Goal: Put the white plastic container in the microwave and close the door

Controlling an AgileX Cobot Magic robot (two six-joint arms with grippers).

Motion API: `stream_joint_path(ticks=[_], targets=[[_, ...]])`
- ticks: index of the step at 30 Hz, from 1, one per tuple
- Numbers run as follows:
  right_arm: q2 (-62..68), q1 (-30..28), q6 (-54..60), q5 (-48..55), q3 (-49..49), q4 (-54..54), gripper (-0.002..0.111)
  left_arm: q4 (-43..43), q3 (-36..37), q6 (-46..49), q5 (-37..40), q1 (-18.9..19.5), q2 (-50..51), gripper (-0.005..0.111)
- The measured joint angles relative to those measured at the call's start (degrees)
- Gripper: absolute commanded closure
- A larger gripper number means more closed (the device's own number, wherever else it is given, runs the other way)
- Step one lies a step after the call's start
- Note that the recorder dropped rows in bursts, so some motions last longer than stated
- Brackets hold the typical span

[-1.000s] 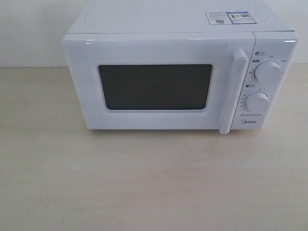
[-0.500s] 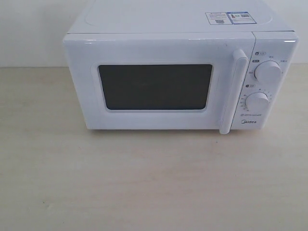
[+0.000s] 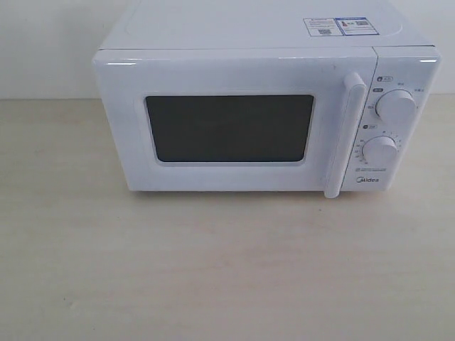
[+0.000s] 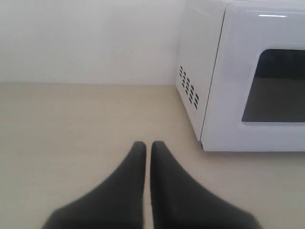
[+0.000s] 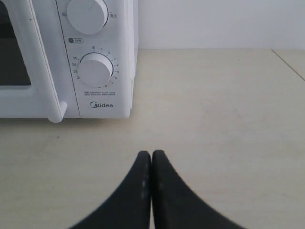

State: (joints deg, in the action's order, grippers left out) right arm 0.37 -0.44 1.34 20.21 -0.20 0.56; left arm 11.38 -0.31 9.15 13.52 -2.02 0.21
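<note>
The microwave [image 3: 263,106] stands on the pale counter [image 3: 213,270] with its door [image 3: 227,71] shut flush against the body. The tall bar handle [image 3: 345,135] runs upright just beside the control panel. Through the dark window [image 3: 229,128] I can make out nothing of the inside, so the white plastic container shows in none of my views and I cannot tell where it is. The two stickers [image 3: 338,26] on top are too small to read.

My left fingers [image 4: 136,164] are closed with only a hairline slit between the tips. They grip nothing and hover over bare counter, apart from the microwave's near corner. From here I see the side wall with its vent slots [image 4: 189,90], while the door window is cut off at the picture's edge.

My right fingers [image 5: 140,176] are pressed together tip to tip, also holding nothing, over the counter in front of the control panel and apart from it. The lower dial [image 5: 95,70] and the Midea logo [image 5: 102,105] are plain. The upper dial [image 5: 87,13] is cropped, and only the lower stretch of the handle shows. The small print around the dials is blurred. Neither arm appears in the exterior view.
</note>
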Motion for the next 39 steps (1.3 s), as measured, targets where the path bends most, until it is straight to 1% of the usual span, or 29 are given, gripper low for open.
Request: stream_joint_path(ticks=[7, 14, 21, 24, 39], targets=[[0.0, 0.0, 0.0, 0.0, 0.0, 0.0, 0.108, -2.9, 0.1, -0.8, 2.0, 0.0, 0.0, 0.102], [-0.1, 0.0, 0.0, 0.0, 0.0, 0.0, 0.108, -2.6, 0.1, -1.2, 2.8, 0.0, 0.0, 0.102], [-0.1, 0.0, 0.0, 0.0, 0.0, 0.0, 0.108, -2.5, 0.1, -6.6, 3.1, 0.0, 0.0, 0.102], [-0.1, 0.0, 0.0, 0.0, 0.0, 0.0, 0.108, -2.5, 0.1, -7.5, 3.2, 0.0, 0.0, 0.102], [-0.1, 0.0, 0.0, 0.0, 0.0, 0.0, 0.108, -4.3, 0.1, -7.6, 3.2, 0.0, 0.0, 0.102]])
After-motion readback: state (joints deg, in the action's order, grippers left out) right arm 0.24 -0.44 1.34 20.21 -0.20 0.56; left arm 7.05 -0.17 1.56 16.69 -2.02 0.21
